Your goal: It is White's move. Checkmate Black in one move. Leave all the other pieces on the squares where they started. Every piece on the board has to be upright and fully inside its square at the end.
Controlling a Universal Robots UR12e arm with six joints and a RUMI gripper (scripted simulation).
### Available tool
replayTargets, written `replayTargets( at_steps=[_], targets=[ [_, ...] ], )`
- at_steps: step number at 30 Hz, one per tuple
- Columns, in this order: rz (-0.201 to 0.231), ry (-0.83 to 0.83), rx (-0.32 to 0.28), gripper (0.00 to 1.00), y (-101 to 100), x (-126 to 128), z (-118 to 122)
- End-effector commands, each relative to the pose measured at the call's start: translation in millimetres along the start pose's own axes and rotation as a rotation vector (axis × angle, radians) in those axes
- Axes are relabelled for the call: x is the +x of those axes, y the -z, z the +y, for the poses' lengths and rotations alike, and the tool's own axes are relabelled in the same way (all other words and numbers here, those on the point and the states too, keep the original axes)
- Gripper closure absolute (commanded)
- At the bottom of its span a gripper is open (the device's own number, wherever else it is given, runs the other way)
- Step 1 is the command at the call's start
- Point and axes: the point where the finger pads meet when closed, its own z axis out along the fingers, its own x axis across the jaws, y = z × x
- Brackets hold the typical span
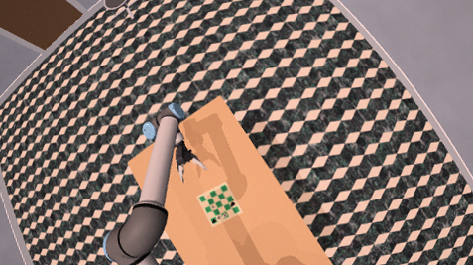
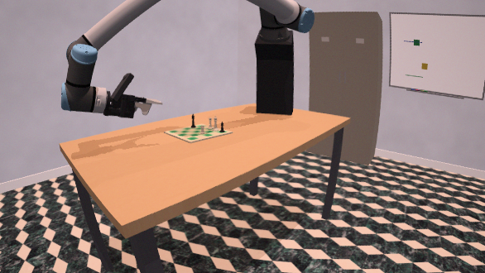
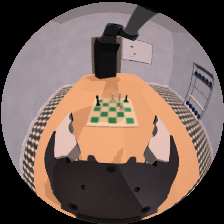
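1. You see a room with a diamond-patterned floor (image 2: 372, 232), grey walls, a whiteboard (image 2: 436, 54) on the right wall and a tall beige panel (image 2: 343, 83) behind the desk.
2. The desk (image 2: 174, 174) is a long orange top on dark legs; a black pedestal (image 2: 274, 74) stands on its far end and carries the arm (image 1: 155, 178).
3. The arm arches up from the pedestal and comes down at the other end of the desk, with its wrist turned roughly level and pointing toward the board.
4. The tool (image 2: 151, 102) hangs above the desk, off the board's near edge and well apart from every piece. Its jaws stand fully apart with nothing between them; in the wrist view you see one pale finger (image 3: 64, 140) at each side, with the board framed between them.
5. The board (image 2: 199, 133), green and cream, lies flat near the desk's middle.
6. On it, a tall black piece (image 2: 193, 121) stands at the left far side and a shorter black piece (image 2: 222, 126) at the right.
7. Between those two, you can make out pale pieces (image 2: 213, 122) standing upright; their kinds and exact squares are too small to tell.
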Motion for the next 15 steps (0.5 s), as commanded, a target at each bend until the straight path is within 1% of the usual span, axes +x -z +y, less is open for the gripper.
replayTargets(
  at_steps=[1, 6, 11, 13, 15],
  targets=[
    [-0.024, 0.027, -0.034, 0.00, -5, 4, -2],
    [-0.050, 0.058, -0.078, 0.00, -12, 6, -4],
    [-0.083, 0.100, -0.139, 0.00, -22, 7, -6],
    [-0.083, 0.100, -0.139, 0.00, -22, 7, -6],
    [-0.099, 0.119, -0.167, 0.00, -27, 8, -7]
  ],
)
